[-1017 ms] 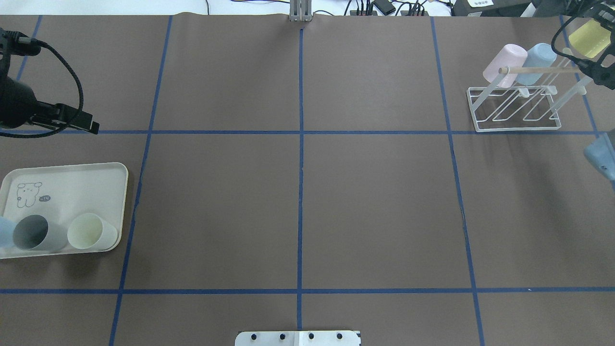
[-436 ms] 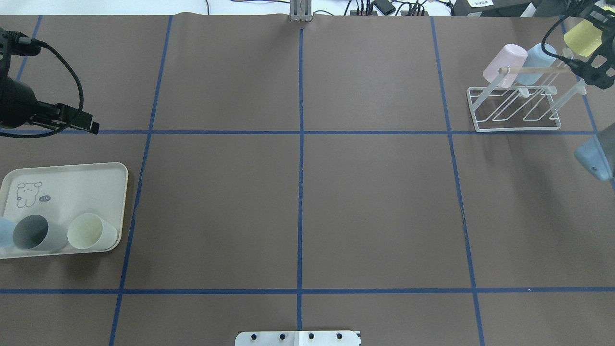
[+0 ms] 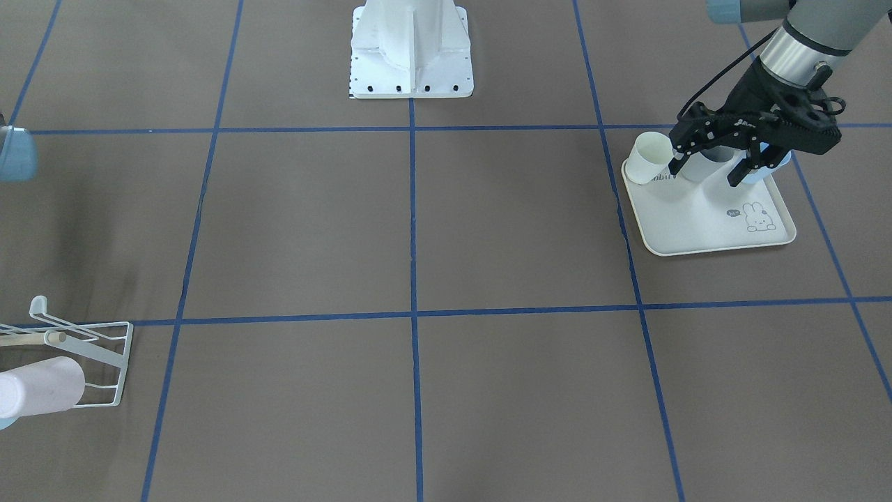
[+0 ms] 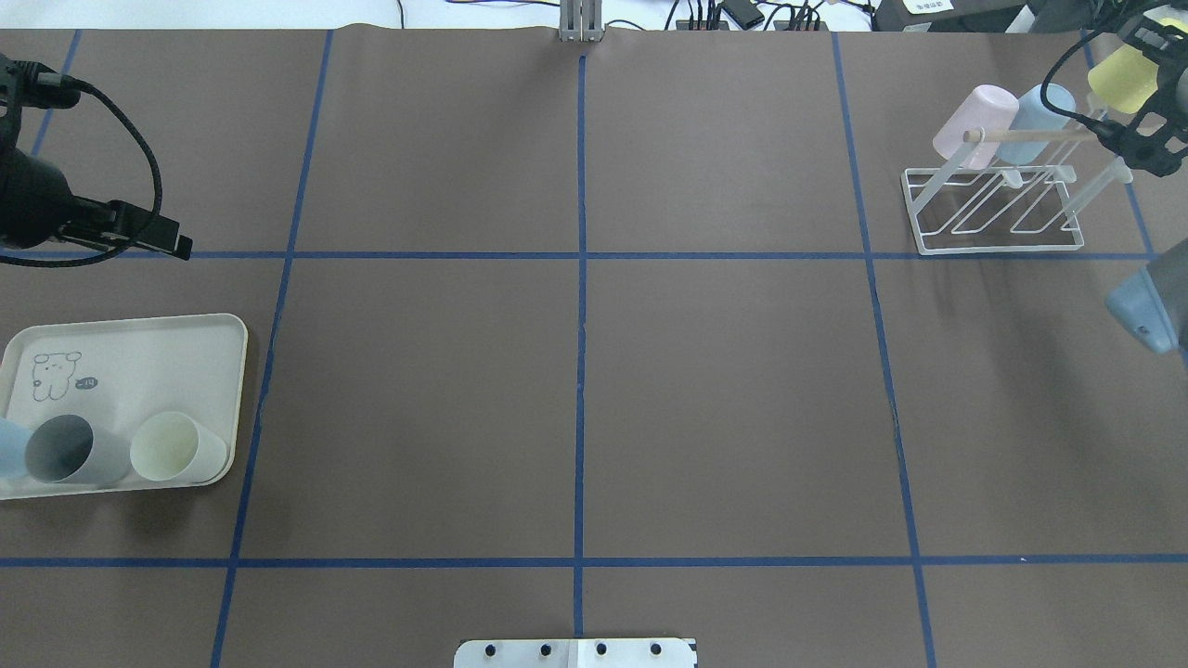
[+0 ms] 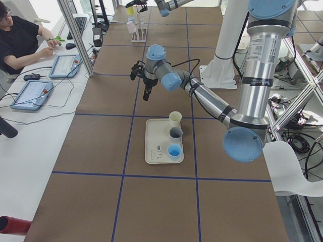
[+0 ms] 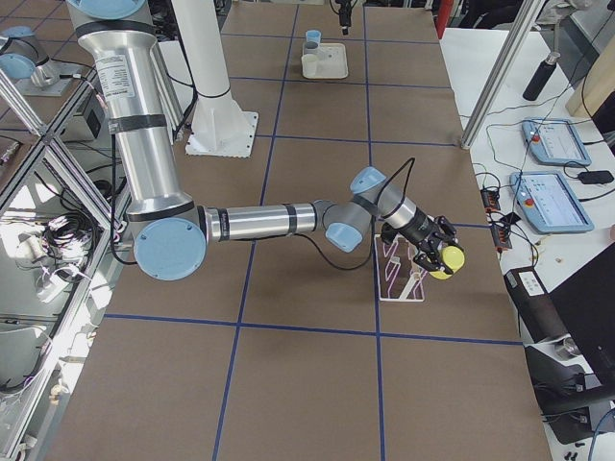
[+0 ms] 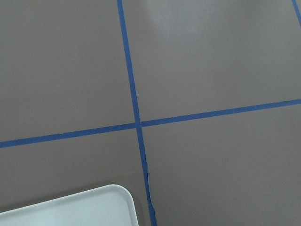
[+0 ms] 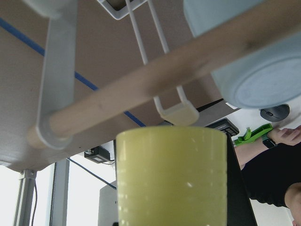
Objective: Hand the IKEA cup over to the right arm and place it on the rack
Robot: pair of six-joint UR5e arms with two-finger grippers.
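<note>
At 8 o'clock on the surface, the tray (image 4: pixel 223 334) holds three spare cups. The left pincer (image 3: pixel 705 174) hangs high near it, spread wide and empty. Far off at 2 o'clock, the right pincer (image 4: pixel 1146 93), clamped on the yellow cup (image 4: pixel 1118 79), has edged inward toward the rack (image 4: pixel 998 243) over the last second, so hanging looks close. The wooden rod (image 4: pixel 1030 135) and the pink cup (image 4: pixel 974 121) and blue cup (image 4: pixel 1039 116) already hung there crowd the free prong (image 8: pixel 178 113).

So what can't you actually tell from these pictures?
The right gripper: partly cut by the overhead view's right edge; its wrist view shows only the yellow cup, no fingers.
Whether that cup touches the prong yet: too close to judge.
The blue cup: cut by the overhead view's left edge; the left gripper partly hides it from the front.
</note>
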